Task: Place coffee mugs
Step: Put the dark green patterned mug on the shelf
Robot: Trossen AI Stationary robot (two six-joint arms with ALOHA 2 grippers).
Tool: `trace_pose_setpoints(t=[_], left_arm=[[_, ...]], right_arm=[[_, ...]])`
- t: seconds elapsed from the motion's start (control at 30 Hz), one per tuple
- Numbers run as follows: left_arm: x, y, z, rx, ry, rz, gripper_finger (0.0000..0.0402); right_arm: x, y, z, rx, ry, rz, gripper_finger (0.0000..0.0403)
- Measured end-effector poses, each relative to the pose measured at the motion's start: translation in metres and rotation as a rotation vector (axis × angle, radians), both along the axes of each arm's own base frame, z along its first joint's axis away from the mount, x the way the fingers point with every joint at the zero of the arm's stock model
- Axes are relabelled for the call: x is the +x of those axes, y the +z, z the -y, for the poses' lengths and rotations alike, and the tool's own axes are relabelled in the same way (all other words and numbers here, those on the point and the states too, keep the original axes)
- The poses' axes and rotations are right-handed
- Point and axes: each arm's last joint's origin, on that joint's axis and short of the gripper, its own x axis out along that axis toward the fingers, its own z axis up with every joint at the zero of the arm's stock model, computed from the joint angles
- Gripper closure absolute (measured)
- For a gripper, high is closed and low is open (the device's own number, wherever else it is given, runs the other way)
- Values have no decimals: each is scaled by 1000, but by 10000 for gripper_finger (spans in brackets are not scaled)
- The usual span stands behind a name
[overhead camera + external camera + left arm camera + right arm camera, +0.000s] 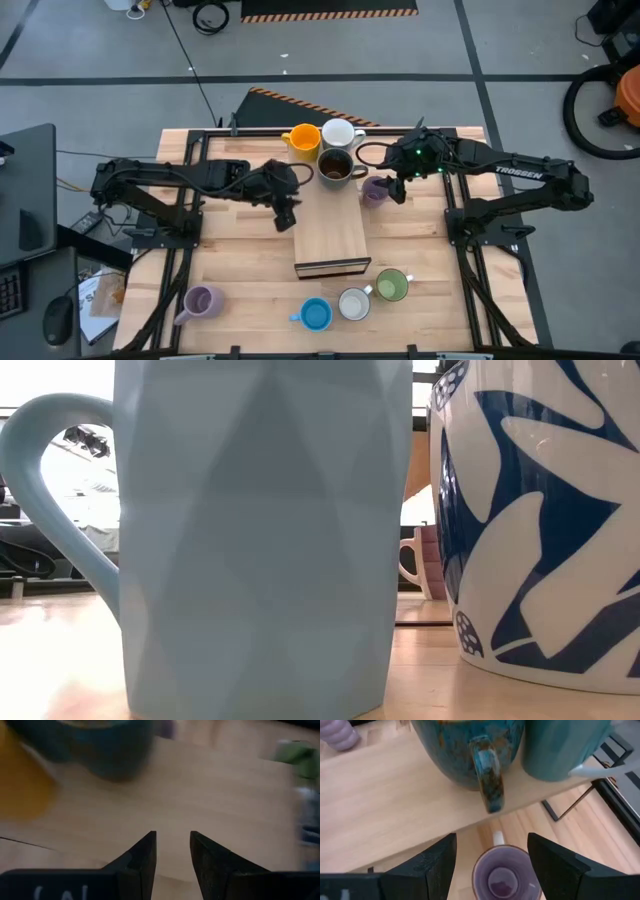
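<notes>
Lavender mug (pixel 506 875) sits below the right end effector's (pixel 492 865) open fingers — ungripped — beside the board (pixel 330 232).

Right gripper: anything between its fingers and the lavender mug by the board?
Nothing. In the right wrist view the right gripper stands open with the lavender mug beyond its fingers; only bare table surrounds it beside the wooden board.

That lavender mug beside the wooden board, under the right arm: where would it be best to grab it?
Probably by the rim, from above. The lavender mug stands upright with its mouth open to the right gripper, whose open fingers are still above it. Its handle points toward the wooden board, leaving both sides free.
</notes>
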Motion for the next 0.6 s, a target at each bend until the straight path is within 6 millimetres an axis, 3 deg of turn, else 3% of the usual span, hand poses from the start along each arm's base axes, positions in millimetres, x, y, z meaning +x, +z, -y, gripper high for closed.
trace_pose_setpoints(t=[0.2,0.6], left_arm=[[13,-9,-9,150,82,-19,276],[49,-50,-30,191,130,-92,276]], right_arm=[[1,0,0,-3,5,6,154],[6,8,0,9,-10,105,154]])
